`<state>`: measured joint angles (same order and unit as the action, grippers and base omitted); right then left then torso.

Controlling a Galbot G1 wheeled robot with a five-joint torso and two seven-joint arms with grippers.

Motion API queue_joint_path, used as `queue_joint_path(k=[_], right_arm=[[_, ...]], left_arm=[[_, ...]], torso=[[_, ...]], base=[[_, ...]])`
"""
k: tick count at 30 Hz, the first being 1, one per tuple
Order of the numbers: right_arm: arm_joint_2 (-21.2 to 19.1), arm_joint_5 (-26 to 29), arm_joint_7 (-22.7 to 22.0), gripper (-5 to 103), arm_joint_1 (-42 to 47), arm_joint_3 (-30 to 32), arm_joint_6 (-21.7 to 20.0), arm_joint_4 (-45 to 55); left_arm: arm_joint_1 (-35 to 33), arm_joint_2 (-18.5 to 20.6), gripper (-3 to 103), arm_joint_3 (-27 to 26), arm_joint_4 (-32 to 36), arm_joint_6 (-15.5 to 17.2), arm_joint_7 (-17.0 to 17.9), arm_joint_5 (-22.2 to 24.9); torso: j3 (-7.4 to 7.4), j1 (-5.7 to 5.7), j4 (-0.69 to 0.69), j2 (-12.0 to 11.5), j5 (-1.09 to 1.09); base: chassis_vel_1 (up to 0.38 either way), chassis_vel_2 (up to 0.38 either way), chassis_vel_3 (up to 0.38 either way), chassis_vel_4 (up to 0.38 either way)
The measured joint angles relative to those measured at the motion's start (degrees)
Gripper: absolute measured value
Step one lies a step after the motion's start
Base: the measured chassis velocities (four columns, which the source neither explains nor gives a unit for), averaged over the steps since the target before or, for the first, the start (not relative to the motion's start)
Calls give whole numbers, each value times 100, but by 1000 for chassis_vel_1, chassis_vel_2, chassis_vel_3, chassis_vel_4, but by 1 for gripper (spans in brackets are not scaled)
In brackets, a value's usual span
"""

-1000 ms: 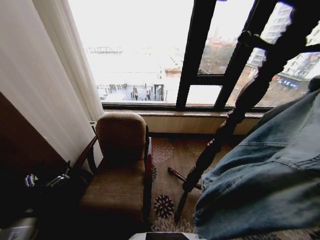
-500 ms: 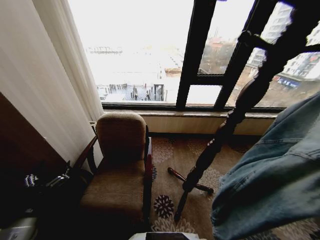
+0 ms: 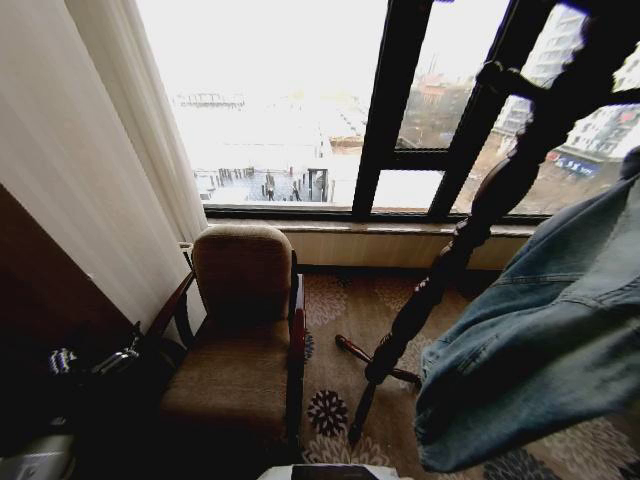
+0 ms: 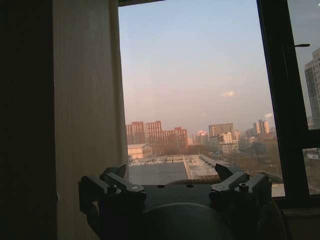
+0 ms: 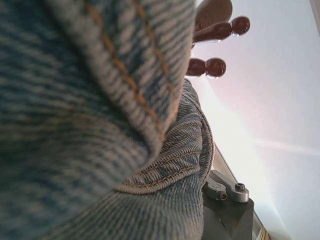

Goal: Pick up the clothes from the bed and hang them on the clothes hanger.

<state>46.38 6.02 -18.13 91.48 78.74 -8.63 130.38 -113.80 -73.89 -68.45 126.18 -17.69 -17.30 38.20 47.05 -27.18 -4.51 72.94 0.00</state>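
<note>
**Denim jacket up by the coat stand, hang not made yet**

Denim jacket (image 3: 540, 340) hangs in the air at the right of the head view, just beside the dark turned-wood coat stand (image 3: 455, 255), well above the patterned carpet (image 3: 335, 400). No bed or black hanger in shot; the stand looks like the hanging spot. In the right wrist view, denim folds and an orange-stitched seam (image 5: 125, 70) lie across the lens, with the stand's rounded pegs (image 5: 215, 45) above and beyond. A bit of the right gripper (image 5: 227, 192) shows under the cloth; prob. clamped on the jacket, but can't tell, fingers are covered.

Left gripper (image 4: 180, 187) idles toward the window (image 4: 200, 100), fingers spread, holding nothing.

To do it well, IMO: carry the collar above a peg, ease down so cloth catches, release only once the weight sits. Watch the hem snagging on lower pegs.

Brown armchair (image 3: 240, 330) stands off left, well apart.
</note>
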Motion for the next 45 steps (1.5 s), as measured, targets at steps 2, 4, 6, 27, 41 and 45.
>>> queue_joint_path(k=[2,4,6,27,41,45], right_arm=[[67,-34,-3,22,17,-54,-4,-8],[138,-91,-3,22,50,-116,3,-19],[168,-121,-4,22,66,-148,12,-19],[194,-155,-75,38,36,-310,-43,6],[238,-214,-78,93,87,-457,-70,126],[302,-257,-78,99,170,-560,-71,217]], left_arm=[[0,0,100,0,0,0,0,0],[0,0,100,0,0,0,0,0],[0,0,100,0,0,0,0,0],[0,0,100,0,0,0,0,0],[0,0,100,0,0,0,0,0],[0,0,100,0,0,0,0,0]], torso=[[0,0,0,0,0],[0,0,0,0,-1],[0,0,0,0,-1],[0,0,-1,0,2],[0,0,0,0,0],[0,1,-1,0,-1]], base=[[0,0,0,0],[0,0,0,0],[0,0,0,0],[0,0,0,0],[0,0,0,0],[0,0,0,0]])
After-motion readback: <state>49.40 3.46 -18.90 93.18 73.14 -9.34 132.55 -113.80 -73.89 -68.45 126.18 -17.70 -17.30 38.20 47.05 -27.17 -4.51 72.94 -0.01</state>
